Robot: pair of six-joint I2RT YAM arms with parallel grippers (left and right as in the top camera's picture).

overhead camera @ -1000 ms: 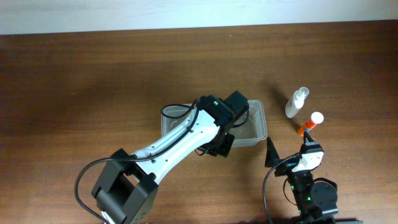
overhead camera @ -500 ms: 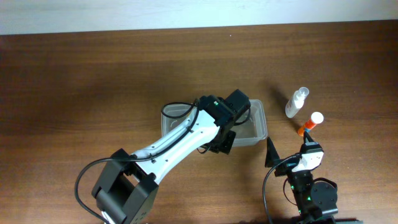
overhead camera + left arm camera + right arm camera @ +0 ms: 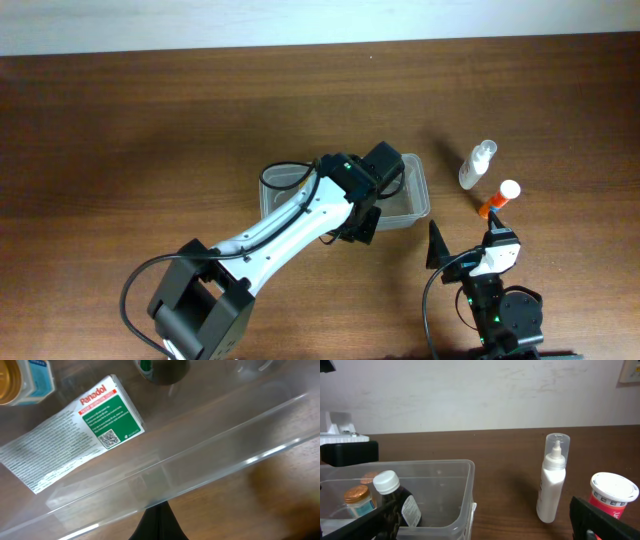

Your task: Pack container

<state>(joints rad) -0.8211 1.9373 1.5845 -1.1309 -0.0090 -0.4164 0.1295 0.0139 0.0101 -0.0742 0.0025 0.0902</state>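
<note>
Now we push the container away with our closed left gripper (image 3: 160,522) at its wall. Next, our open right gripper (image 3: 487,520) should grab the bottle (image 3: 551,485).

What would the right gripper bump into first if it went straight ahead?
Probably the white-capped orange bottle, just ahead of one open finger. The middle line between the container and the spray bottle looks free, though depth is unclear.

We are seeing a clear, glossy plastic rectangular container (image 3: 451,491) on a dark brown wooden table (image 3: 150,120) with smooth, softly shining grain. Inside the container a white-and-green matt cardboard box (image 3: 75,430) is lying; beside the container a smooth white plastic spray bottle (image 3: 551,485) is gleaming.
</note>
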